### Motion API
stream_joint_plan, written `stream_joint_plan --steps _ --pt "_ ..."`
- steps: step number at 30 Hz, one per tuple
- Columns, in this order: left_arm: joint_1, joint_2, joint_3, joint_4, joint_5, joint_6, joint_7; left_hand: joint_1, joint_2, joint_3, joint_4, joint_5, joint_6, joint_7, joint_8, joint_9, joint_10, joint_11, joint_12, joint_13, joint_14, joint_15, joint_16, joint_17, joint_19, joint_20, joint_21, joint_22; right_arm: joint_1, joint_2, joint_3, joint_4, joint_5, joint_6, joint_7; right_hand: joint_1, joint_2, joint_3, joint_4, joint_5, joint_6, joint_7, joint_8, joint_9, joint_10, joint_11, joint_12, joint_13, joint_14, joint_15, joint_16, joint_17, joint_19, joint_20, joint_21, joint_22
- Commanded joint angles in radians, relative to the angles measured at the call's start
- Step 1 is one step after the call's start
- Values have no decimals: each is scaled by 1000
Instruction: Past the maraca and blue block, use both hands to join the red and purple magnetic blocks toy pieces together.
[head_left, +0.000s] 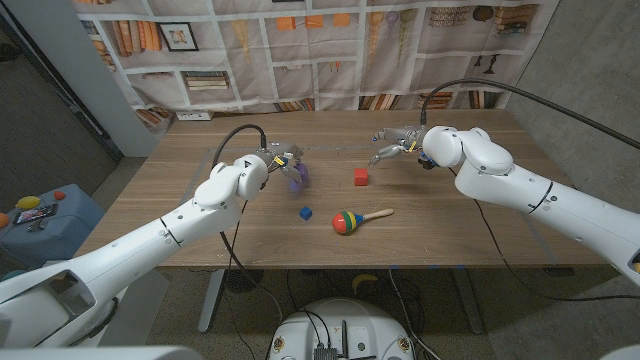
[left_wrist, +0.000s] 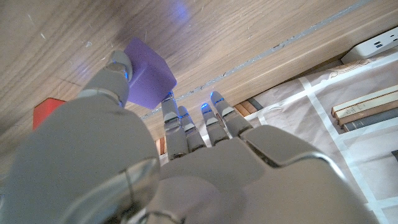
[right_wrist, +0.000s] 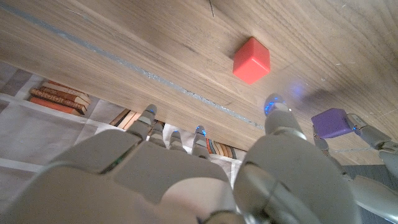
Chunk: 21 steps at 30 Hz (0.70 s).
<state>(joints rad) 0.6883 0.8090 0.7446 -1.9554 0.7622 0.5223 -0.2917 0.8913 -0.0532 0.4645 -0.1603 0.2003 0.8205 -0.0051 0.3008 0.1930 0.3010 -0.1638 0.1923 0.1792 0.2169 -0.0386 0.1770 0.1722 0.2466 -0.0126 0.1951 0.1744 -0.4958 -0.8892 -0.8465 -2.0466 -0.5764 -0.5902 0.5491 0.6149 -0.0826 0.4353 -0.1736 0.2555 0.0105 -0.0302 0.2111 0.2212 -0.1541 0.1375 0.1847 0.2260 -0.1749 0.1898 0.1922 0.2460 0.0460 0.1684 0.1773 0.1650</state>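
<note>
On my head view the left hand is held left of centre above the wooden counter and grips the purple block, a smooth matte cube. My left wrist view confirms it: the purple block is pinched between the thumb and the grey, jointed fingers, whose tips glow blue, with the wood grain close behind it. A sliver of the red block peeks past the thumb there.

The red block is a small hard-edged cube standing alone on the counter at the middle of the head view, apart from both hands. In the right wrist view it shows as a clean red cube on pale streaked wood.

The right hand is in the upper right of centre, fingers spread and holding nothing.

Lower in the frame, toward me, lie the tiny blue block and the maraca, a round head striped red, yellow and green on a light wooden handle.
</note>
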Motion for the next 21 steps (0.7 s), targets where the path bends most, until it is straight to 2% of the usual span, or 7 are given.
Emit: stream_joint_plan --steps 1,11,21 --pt "-7 -4 7 -3 -17 14 -11 14 19 -4 -2 6 110 -66 -2 4 -4 2 -3 2 -2 -55 1 3 -2 -1 -3 4 32 51 -43 40 -98 27 100 1 -2 7 -1 8 7 11 10 5 -18 12 5 5 -26 12 5 4 0 12 6 4" --pt "-3 -1 6 -20 -30 36 -17 14 24 -7 -2 8 110 -65 -7 4 -6 5 -3 2 -5 -53 1 2 -5 1 -2 4 43 95 -76 87 -181 44 146 4 -5 8 2 10 17 18 17 9 -26 17 8 8 -32 20 6 4 -3 19 7 4" --pt "-6 1 18 -26 -29 45 -21 15 27 -9 -3 9 114 -65 -10 4 -6 4 -2 2 -5 -52 3 2 -5 0 -1 4 50 134 -80 132 -202 60 181 8 -3 11 3 14 23 23 22 13 -31 19 12 10 -32 21 9 4 -1 19 9 4"
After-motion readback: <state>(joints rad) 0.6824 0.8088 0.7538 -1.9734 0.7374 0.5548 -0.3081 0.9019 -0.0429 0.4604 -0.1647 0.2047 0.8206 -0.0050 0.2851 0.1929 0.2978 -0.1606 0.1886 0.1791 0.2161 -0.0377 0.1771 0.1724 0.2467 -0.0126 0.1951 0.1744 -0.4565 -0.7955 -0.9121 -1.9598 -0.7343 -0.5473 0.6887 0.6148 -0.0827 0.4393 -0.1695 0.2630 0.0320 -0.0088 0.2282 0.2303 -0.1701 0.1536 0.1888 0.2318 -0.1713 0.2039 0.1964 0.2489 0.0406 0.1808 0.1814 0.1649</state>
